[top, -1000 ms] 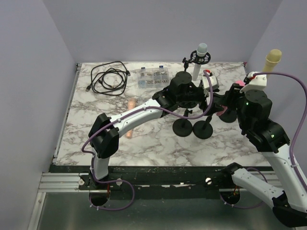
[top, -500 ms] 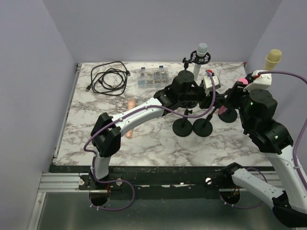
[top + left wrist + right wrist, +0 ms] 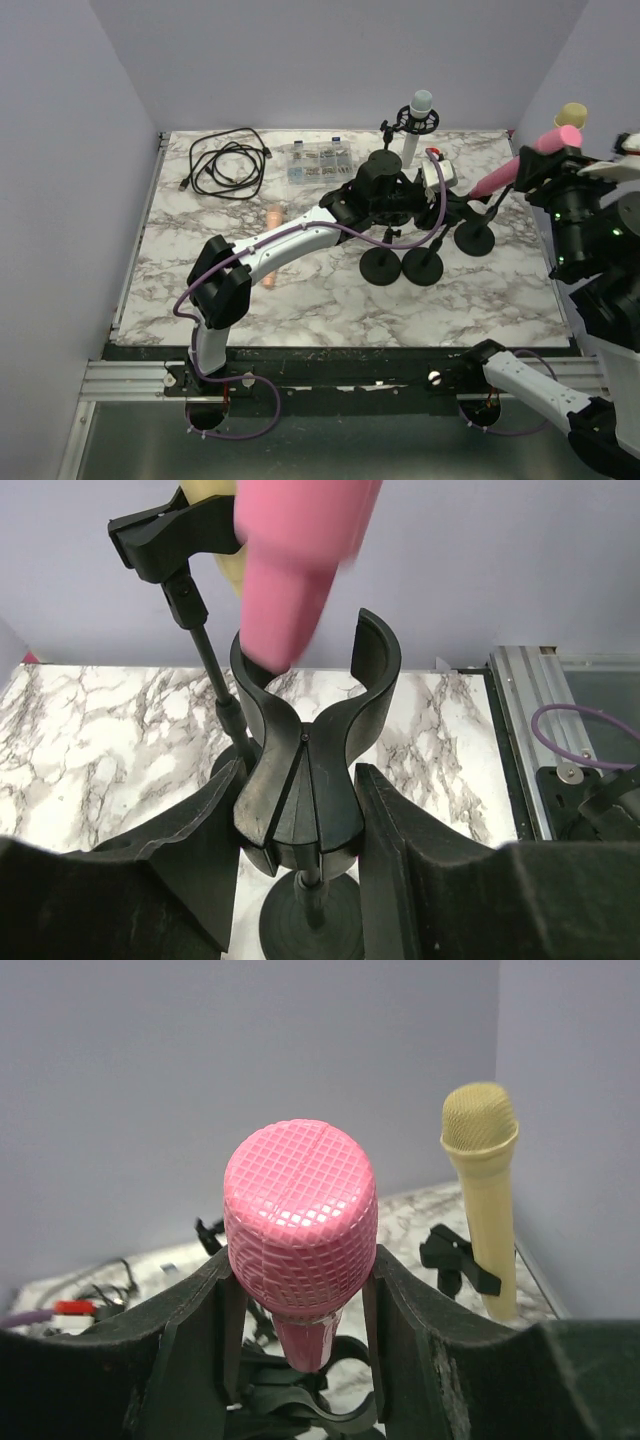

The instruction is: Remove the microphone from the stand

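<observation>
Pink microphone [image 3: 300, 1220] held aslant above the marble counter's [image 3: 300, 290] right edge, its handle clamped just below the ribbed grille head between the right pincer's [image 3: 300, 1290] matte black fingers.
Its smooth tapered tail, blurred in the left wrist view, sits at one prong of the black U-shaped stand clip [image 3: 300, 770]; I cannot tell whether they touch. The left pincer [image 3: 300, 800] is closed snugly on that clip's neck. A yellow microphone [image 3: 482, 1160] stands upright in its own clip just beside, close to the purple side wall, so that corner is tight. Black stand bases and a peach microphone lie on the veined marble near the arms, and a coiled black cable [image 3: 228, 162] sits well apart at the far left.
</observation>
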Robot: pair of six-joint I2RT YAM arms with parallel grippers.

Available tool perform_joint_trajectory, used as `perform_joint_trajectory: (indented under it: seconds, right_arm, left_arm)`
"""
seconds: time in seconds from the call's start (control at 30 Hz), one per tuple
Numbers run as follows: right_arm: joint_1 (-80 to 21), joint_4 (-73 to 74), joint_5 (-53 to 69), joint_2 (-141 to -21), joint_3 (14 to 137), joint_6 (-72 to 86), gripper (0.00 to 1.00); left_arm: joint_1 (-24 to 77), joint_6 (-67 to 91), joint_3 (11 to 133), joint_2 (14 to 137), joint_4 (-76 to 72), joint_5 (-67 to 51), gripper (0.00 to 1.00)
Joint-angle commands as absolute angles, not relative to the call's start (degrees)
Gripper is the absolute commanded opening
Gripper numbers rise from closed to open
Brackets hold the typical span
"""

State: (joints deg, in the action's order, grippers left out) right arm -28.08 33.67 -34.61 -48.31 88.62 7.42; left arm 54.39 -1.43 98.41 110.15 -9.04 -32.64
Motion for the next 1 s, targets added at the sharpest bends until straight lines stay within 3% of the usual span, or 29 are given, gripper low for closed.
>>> perform_joint_trajectory:
  seconds: [0.0,0.97]
  right_arm:
    - [-28.3,24.8,-33.9,-44.2,92.2,6.4,0.01]
    - [-28.3,24.3,-34.9,-37.5,87.7,9.8,0.01]
  left_arm:
    - [55.0,-1.1,95.6,110.2,-6.5,-32.3,0.00]
    - [55.3,-2.2,87.5,110.4,-6.7,-28.4,0.00]
